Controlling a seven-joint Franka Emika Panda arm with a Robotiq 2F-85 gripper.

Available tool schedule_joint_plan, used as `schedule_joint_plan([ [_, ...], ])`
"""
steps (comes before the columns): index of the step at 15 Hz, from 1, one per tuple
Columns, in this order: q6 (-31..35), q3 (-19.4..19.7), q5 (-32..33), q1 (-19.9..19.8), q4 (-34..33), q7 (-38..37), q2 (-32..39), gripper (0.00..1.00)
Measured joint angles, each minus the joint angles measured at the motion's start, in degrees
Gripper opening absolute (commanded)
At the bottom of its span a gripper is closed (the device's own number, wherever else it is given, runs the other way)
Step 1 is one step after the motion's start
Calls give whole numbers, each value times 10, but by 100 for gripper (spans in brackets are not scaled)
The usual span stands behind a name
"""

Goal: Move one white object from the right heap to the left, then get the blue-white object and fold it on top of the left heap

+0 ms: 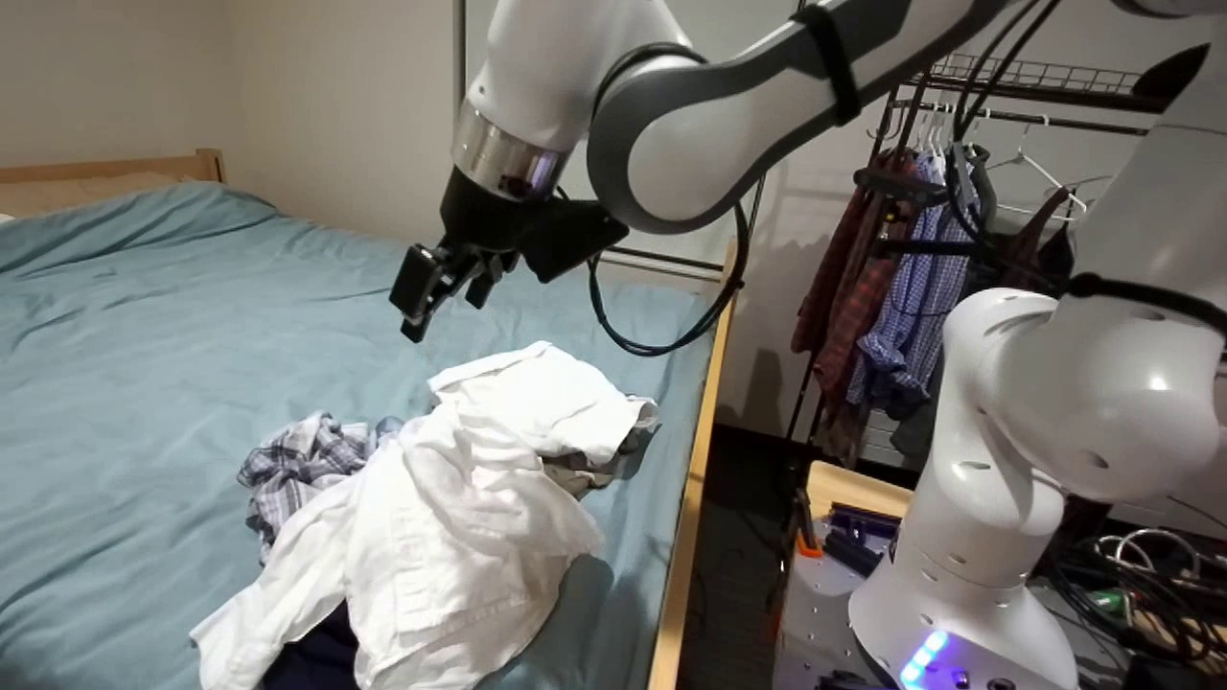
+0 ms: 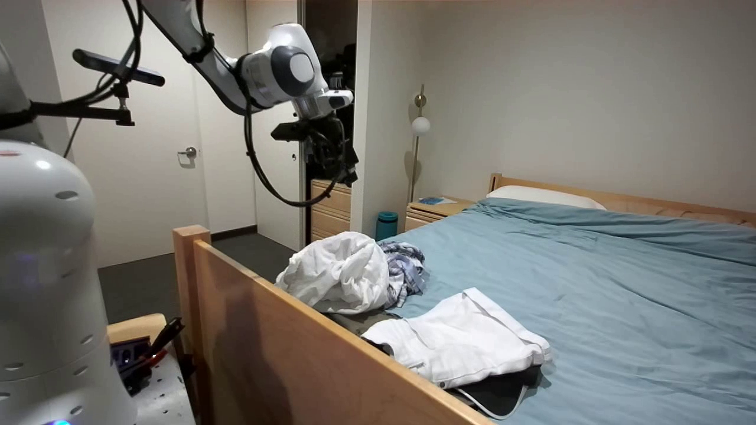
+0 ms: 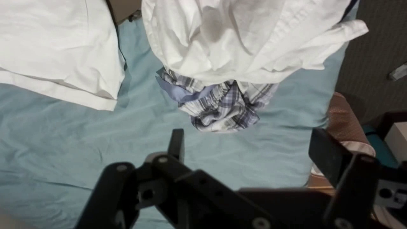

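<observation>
My gripper (image 1: 446, 311) is open and empty, held well above the bed. Its spread fingers (image 3: 246, 141) show nothing between them but bedding far below. A crumpled white shirt (image 1: 460, 537) lies loosely over one heap; it also shows in an exterior view (image 2: 339, 274) and the wrist view (image 3: 222, 41). The blue-white plaid garment (image 3: 222, 108) is bunched at its edge, partly covered by the white shirt; it shows in both exterior views (image 1: 297, 470) (image 2: 407, 265). A flatter white garment (image 2: 460, 342) lies on the other heap, at left in the wrist view (image 3: 57, 47).
Dark cloth (image 2: 502, 386) shows under the flatter white garment, and navy cloth (image 1: 321, 652) under the shirt. A wooden footboard (image 2: 307, 348) edges the bed (image 1: 144, 383) beside the heaps. A clothes rack (image 1: 1016, 115) stands behind the robot base. A brown item (image 3: 345, 121) is beyond the bed's edge.
</observation>
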State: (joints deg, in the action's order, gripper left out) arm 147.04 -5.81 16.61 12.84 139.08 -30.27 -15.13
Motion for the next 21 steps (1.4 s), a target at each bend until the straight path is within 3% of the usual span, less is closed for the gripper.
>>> schedule_joint_plan([
  [5,-40,-37,-45,-6,-60,51,-24,100],
  [12,-154,-35,-65,-46,-257,56,103,100],
  [17,-153,-38,-65,-45,-255,56,102,100],
  [21,-171,-34,-72,-47,-263,-12,122,100],
])
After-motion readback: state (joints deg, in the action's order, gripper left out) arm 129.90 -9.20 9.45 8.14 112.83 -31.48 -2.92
